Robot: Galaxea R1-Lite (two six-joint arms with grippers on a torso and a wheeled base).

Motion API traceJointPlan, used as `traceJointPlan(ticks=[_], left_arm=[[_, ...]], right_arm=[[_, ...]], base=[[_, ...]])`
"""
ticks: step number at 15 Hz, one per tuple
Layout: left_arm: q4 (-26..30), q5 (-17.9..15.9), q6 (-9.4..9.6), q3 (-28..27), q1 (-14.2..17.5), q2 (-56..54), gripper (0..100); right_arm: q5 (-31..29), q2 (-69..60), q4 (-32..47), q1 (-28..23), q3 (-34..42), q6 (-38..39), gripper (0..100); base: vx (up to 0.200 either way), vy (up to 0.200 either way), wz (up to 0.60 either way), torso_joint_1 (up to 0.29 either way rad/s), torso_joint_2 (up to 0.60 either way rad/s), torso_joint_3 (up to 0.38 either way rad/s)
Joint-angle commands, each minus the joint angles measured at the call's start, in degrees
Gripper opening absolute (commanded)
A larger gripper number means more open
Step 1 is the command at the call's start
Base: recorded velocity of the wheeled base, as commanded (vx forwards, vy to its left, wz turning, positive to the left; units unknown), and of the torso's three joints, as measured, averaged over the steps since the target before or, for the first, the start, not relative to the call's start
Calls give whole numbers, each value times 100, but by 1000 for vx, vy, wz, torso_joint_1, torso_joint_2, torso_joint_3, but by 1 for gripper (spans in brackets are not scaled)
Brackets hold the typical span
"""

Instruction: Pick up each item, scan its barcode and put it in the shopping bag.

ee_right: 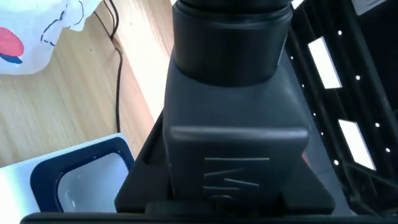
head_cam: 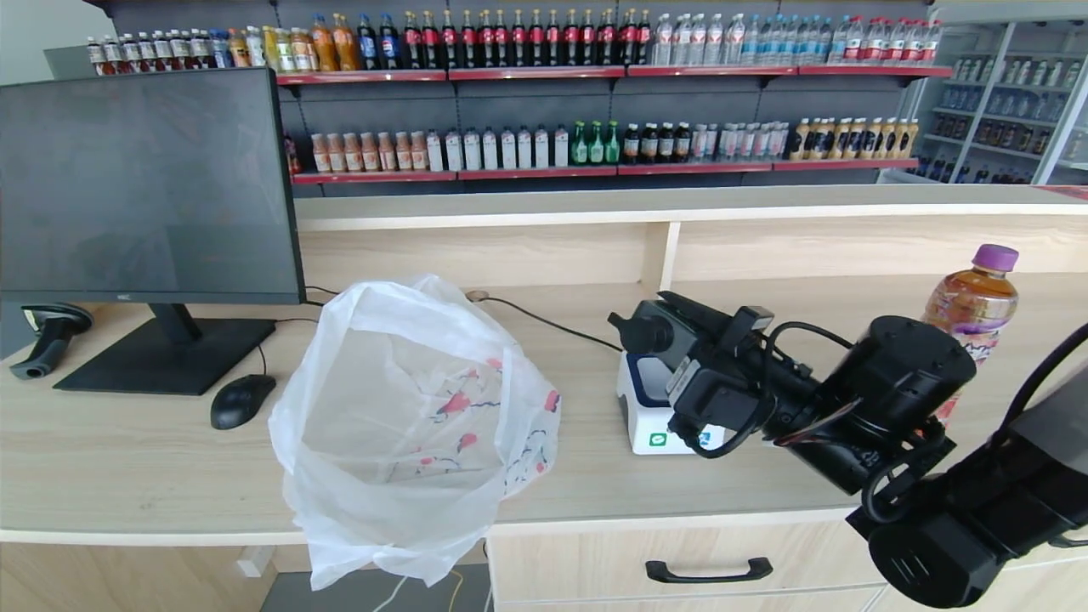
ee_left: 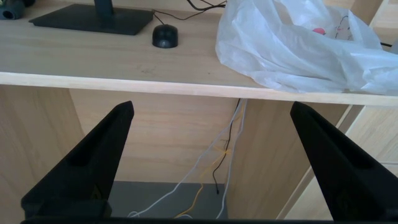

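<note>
My right gripper (head_cam: pixel 680 340) hovers over the white and blue barcode scanner (head_cam: pixel 650 416) on the counter, shut on a black bottle (head_cam: pixel 646 327) with a round cap. In the right wrist view the black bottle (ee_right: pixel 230 124) sits between the fingers, with the scanner (ee_right: pixel 81 180) just below it. The white plastic shopping bag (head_cam: pixel 408 425) stands open at the counter's front edge, left of the scanner. A tea bottle with a purple cap (head_cam: pixel 969 306) stands upright at the right. My left gripper (ee_left: pixel 211 162) hangs open higher than the counter top, in front of the bag (ee_left: pixel 298 43).
A monitor (head_cam: pixel 149 187) on its stand, a black mouse (head_cam: pixel 242 399) and a handheld scanner (head_cam: pixel 47 336) occupy the counter's left part. A cable (head_cam: pixel 544 323) runs behind the bag. Drink shelves line the back wall. A drawer handle (head_cam: pixel 708 570) is under the counter.
</note>
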Motion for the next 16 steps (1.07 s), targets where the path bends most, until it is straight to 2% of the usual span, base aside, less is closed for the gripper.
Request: traceJointPlan(ticks=[1, 16], left_arm=[[-1, 0, 1, 0, 0, -2, 100], [-10, 0, 1, 0, 0, -2, 100]], right_arm=[[221, 98, -3, -22, 107, 23, 0], [414, 362, -3, -13, 186, 31, 0]], base=[[0, 0, 0, 0, 0, 0], [0, 0, 0, 0, 0, 0]])
